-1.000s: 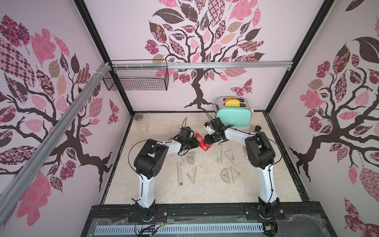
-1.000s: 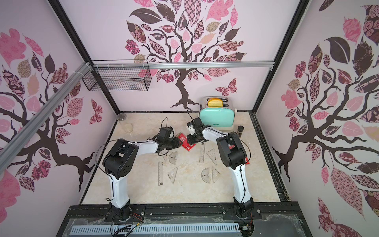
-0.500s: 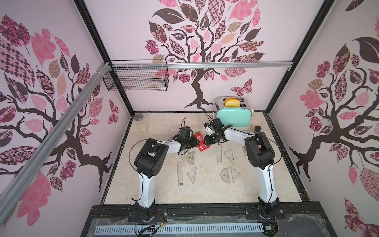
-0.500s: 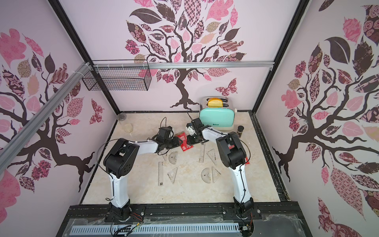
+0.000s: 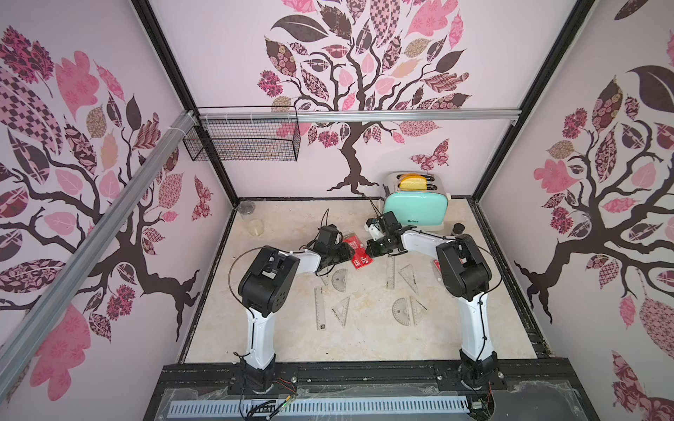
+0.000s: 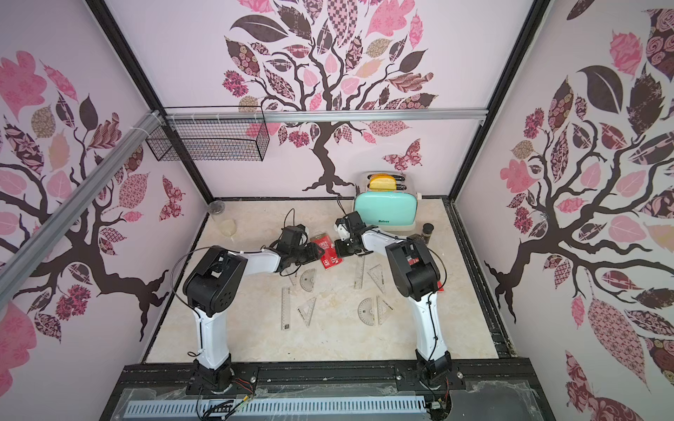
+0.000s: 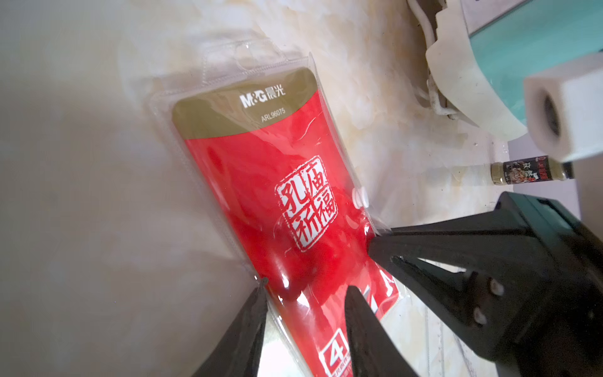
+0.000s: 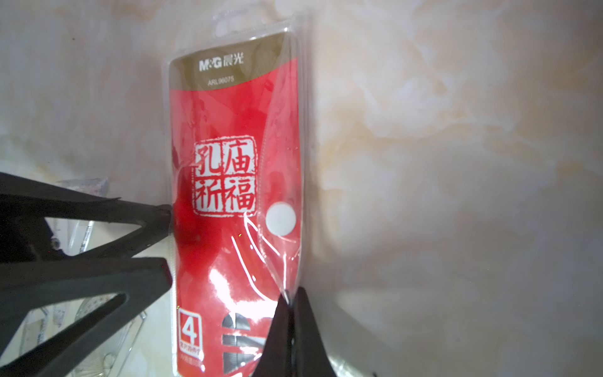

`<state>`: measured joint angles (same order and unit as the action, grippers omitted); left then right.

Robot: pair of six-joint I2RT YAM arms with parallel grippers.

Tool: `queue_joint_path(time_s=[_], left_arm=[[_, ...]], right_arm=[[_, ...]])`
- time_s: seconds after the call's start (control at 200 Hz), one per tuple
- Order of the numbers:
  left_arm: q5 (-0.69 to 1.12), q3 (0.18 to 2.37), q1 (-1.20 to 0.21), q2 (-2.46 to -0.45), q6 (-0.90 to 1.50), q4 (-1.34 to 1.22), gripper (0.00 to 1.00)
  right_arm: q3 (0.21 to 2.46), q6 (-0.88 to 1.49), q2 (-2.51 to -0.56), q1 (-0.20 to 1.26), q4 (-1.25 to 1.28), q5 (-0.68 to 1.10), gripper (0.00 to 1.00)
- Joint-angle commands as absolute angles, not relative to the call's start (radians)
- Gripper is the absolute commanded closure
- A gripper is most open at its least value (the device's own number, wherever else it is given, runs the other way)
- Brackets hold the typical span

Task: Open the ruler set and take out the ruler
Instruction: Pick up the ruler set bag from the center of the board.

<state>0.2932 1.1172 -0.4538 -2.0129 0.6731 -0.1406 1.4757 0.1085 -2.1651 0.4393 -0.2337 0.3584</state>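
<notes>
Glossy red ruler set [image 8: 235,202], clear flap pinched in closed right hand [image 8: 290,302], opposite edge between part-open left hand [image 7: 305,293].

Right hand [image 8: 288,302] pinched closed, left hand [image 7: 305,293] seemingly part-open, arms extended

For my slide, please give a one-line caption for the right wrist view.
Right pincer shut on the clear flap edge of the red ruler set; left pincer part-open at the opposite edge.

Red and olive-gold ruler set [image 7: 261,196], mint toaster [image 5: 415,211], beige marbled table [image 5: 364,339]
</notes>
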Motion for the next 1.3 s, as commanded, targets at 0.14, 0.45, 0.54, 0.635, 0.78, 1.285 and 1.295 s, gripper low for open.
queue_joint_path(time_s=[0.14, 0.45, 0.54, 0.635, 0.78, 1.285, 1.295], left_arm=[[0.28, 1.069, -0.462, -1.912, 0.648, -0.14, 0.55], [0.261, 1.039, -0.46, -1.825, 0.636, -0.144, 0.52], [0.258, 1.024, -0.46, -1.802, 0.632, -0.147, 0.52], [0.258, 0.989, -0.458, -1.762, 0.641, -0.206, 0.52], [0.288, 0.954, -0.458, -1.729, 0.652, -0.288, 0.51], [0.44, 0.893, -0.457, -1.735, 0.745, -0.573, 0.49], [0.442, 0.893, -0.457, -1.735, 0.746, -0.579, 0.49]], right_arm=[[1.386, 0.155, -2.059, 0.418, -0.151, 0.48, 1.0], [1.335, 0.164, -1.942, 0.411, -0.13, 0.492, 1.0], [1.323, 0.166, -1.908, 0.409, -0.132, 0.491, 1.0], [1.315, 0.164, -1.876, 0.407, -0.139, 0.497, 1.0], [1.297, 0.167, -1.83, 0.406, -0.136, 0.508, 1.0], [1.256, 0.18, -1.738, 0.405, -0.138, 0.555, 1.0], [1.257, 0.18, -1.737, 0.405, -0.138, 0.556, 1.0]])
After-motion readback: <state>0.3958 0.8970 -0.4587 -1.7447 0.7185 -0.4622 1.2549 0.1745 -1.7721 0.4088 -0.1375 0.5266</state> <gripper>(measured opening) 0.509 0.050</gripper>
